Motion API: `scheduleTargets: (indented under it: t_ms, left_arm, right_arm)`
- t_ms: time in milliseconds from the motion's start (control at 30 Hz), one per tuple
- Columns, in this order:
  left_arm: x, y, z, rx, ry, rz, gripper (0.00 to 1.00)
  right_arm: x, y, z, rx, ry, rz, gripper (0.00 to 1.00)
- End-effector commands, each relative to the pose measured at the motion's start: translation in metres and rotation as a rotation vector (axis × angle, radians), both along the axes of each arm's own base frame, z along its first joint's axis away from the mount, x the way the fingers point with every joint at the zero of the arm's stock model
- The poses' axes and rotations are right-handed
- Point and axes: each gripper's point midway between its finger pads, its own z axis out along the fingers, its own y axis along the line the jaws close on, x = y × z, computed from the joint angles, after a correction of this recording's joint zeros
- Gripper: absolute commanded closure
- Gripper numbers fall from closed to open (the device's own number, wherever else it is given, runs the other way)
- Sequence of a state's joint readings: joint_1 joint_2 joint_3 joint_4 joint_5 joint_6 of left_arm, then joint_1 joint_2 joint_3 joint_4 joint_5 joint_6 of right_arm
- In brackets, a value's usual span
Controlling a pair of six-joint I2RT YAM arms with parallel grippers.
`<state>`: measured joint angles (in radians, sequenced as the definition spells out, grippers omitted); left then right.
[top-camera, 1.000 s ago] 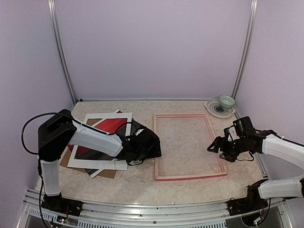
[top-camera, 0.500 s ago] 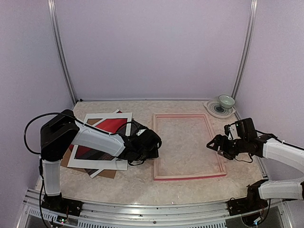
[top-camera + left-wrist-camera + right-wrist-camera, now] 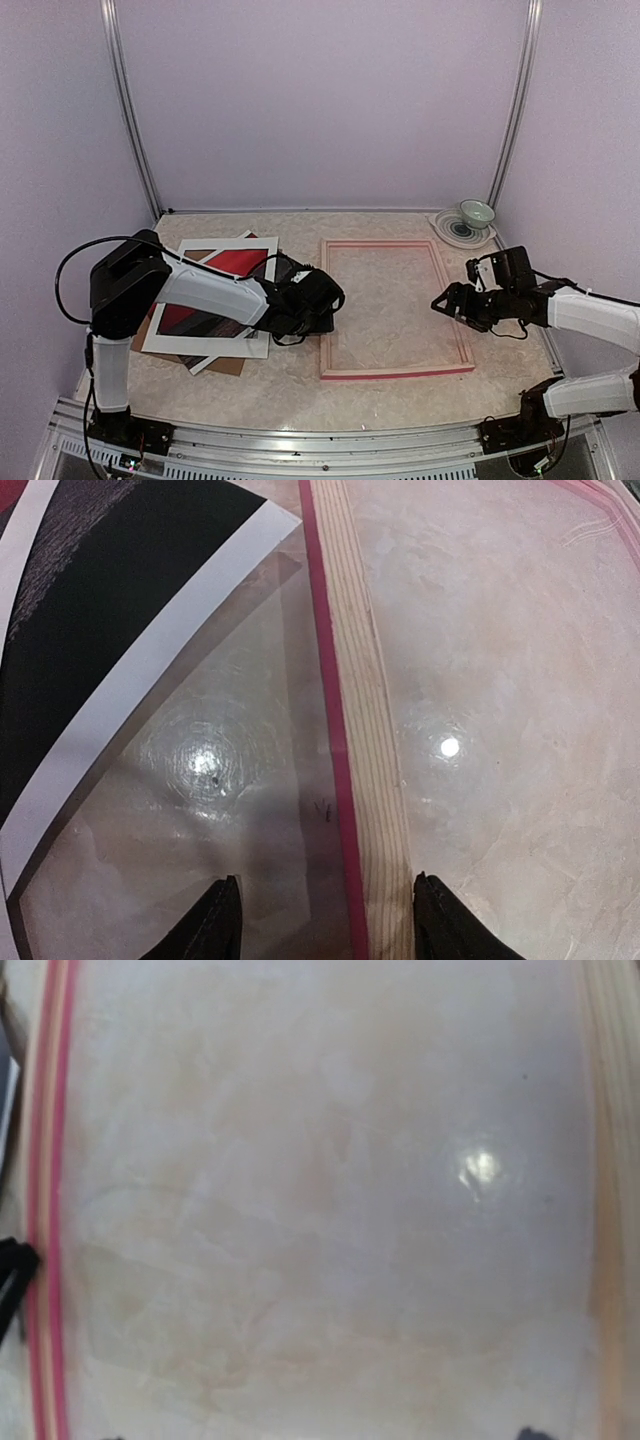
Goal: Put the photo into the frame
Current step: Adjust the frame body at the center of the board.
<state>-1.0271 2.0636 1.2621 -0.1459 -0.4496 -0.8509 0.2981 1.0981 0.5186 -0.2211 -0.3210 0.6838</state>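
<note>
The pink frame lies flat on the tabletop, a little right of the middle. Its pale wood back faces up and bare table shows through the opening.

The left gripper is down at the frame's left rail, near its middle. Its jaws are partly open and straddle the rail. The inner fingertip sits right against the wood, while the outer one stands a little apart from the pink edge, so it has not clamped anything. Bare glossy tabletop lies just outside that rail.

The photo is on the left side of the tabletop, its corner nearly touching the frame's left rail. Its red sky shows through the window of the white mat that lies over it, with a brown backing board peeking out underneath.

The right gripper hangs over the frame's right rail. Its jaws are spread wide and hold nothing.

A small green bowl sits on a plate in the far right corner.
</note>
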Motion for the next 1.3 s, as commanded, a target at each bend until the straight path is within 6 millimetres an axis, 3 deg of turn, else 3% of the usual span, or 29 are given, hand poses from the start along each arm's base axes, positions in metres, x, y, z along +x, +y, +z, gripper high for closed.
scheduleTargets:
  t_ms: [0, 200, 467, 733, 1067, 1267]
  left_arm:
    - [0.001, 0.016, -0.01, 0.075, 0.042, -0.004, 0.45]
    - [0.003, 0.022, -0.01, 0.081, 0.071, -0.015, 0.54]
    - [0.001, 0.02, -0.007, 0.053, 0.102, -0.06, 0.57]
    - [-0.004, 0.019, -0.009, 0.048, 0.141, -0.088, 0.62]
    - [-0.014, 0.019, -0.011, 0.035, 0.172, -0.112, 0.66]
    - [-0.016, 0.019, -0.004, 0.02, 0.166, -0.12, 0.67]
  right_arm:
    - [0.014, 0.0, 0.012, -0.039, -0.048, 0.033, 0.15]
    - [0.02, 0.011, 0.008, -0.006, -0.039, 0.077, 0.13]
    - [0.034, 0.027, -0.005, 0.083, -0.03, 0.085, 0.13]
    - [0.07, 0.033, -0.011, 0.075, -0.016, 0.06, 0.14]
    - [0.096, 0.031, -0.017, 0.133, -0.022, 0.052, 0.2]
    - [0.104, 0.046, -0.025, 0.21, 0.019, 0.125, 0.26]
